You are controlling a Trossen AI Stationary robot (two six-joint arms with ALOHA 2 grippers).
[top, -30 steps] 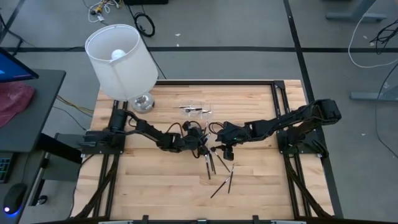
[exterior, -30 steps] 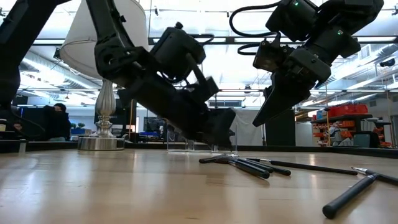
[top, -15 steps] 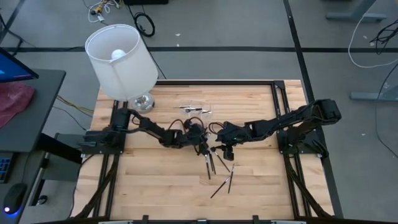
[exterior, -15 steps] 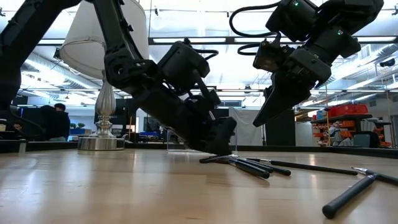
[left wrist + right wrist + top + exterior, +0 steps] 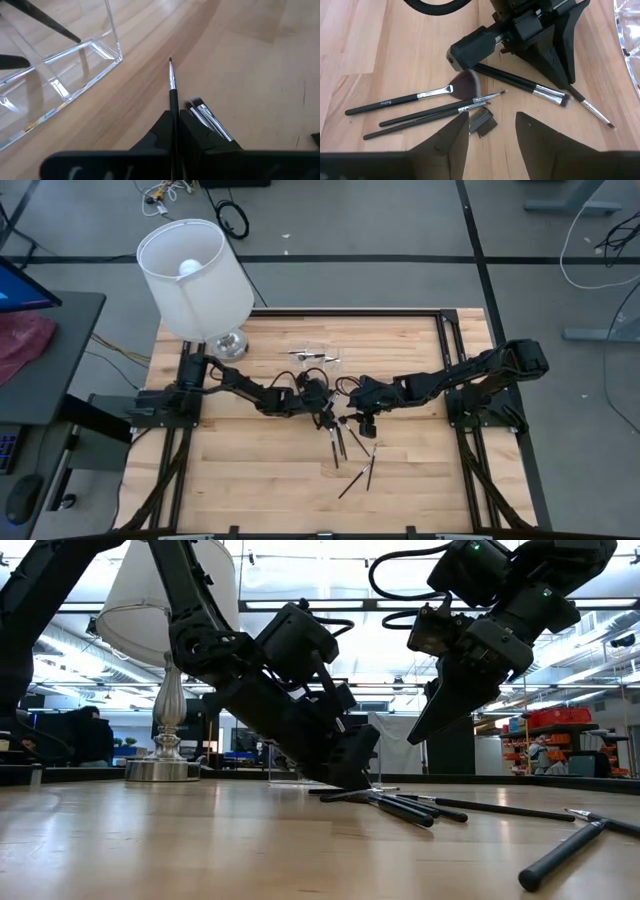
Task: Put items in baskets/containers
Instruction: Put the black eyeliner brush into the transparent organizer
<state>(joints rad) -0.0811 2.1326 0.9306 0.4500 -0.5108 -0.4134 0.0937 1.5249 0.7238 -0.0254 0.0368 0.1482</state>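
My left gripper (image 5: 328, 418) is low at the table's middle, shut on a thin dark makeup brush (image 5: 171, 82) with a silver ferrule. My right gripper (image 5: 358, 423) hangs open and empty just to its right, above the table (image 5: 425, 730). Several more brushes lie flat on the wood in front of both grippers (image 5: 340, 443) (image 5: 415, 97), and others lie nearer the front edge (image 5: 362, 472). The clear container (image 5: 316, 358) stands on the table behind them with a few brushes in it. Its corner also shows in the left wrist view (image 5: 107, 47). My left gripper pinches the thin brush's dark handle (image 5: 173, 107) between its two fingers, just behind the ferrule. The brush lies along the fingers, and its bristle end (image 5: 170, 60) sticks out ahead of them. The fingers slant down from the table's left. The brush sits low over the wood; I cannot tell whether it is lifted clear.
A lamp with a white shade (image 5: 195, 275) and a silver foot (image 5: 230, 343) stands at the far left corner. A small dark comb (image 5: 481, 122) lies among the brushes under my right gripper. Bare wood lies along the near side (image 5: 250, 480).
My left gripper has gone down, to the far end of the brush pile. My right gripper has kept still.
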